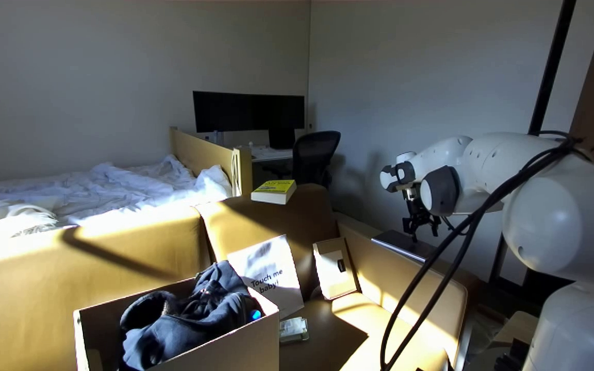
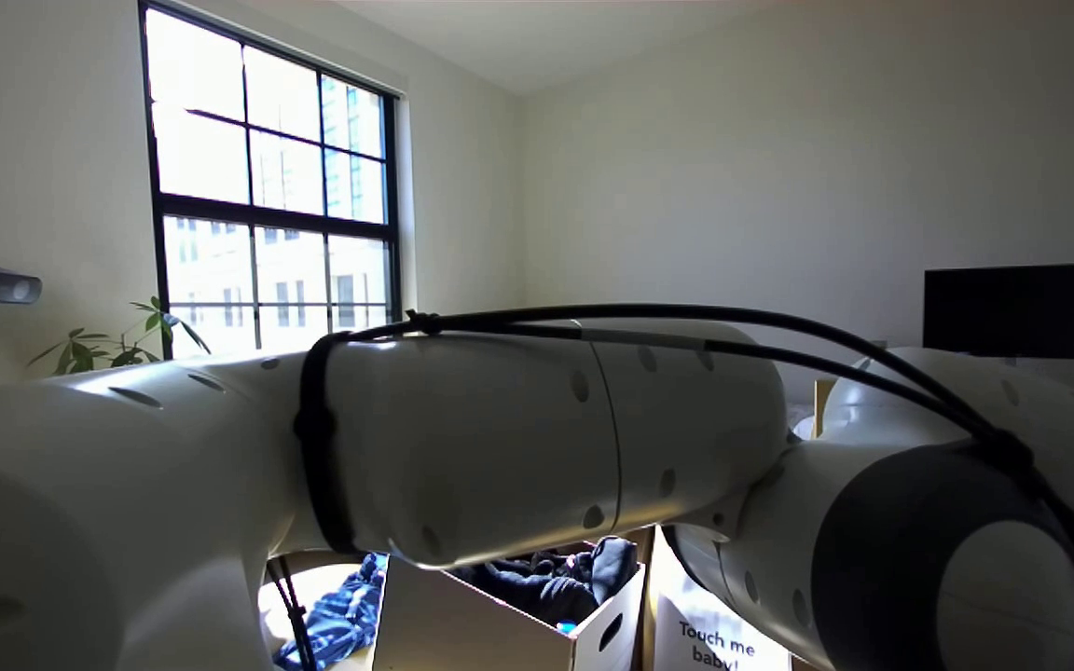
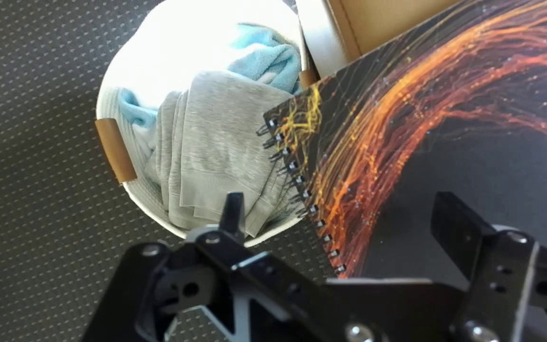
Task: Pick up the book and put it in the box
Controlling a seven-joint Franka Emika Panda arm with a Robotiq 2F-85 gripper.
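Above the dark spiral-bound book (image 3: 435, 152) on the tan sofa arm (image 1: 377, 265), the black gripper (image 3: 339, 207) is spread wide and empty, presumably for grasping; the tan cardboard box (image 1: 240, 348) is set apart.

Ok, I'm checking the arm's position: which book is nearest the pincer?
The black spiral-bound one with orange streaks: the pincer hangs over it, whereas the yellow book lies away on the sofa's back.

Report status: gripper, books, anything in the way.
Gripper open, empty. Spiral-bound book partly beneath, ungripped; yellow book on sofa back. Dark clothing in the box may crowd the drop.
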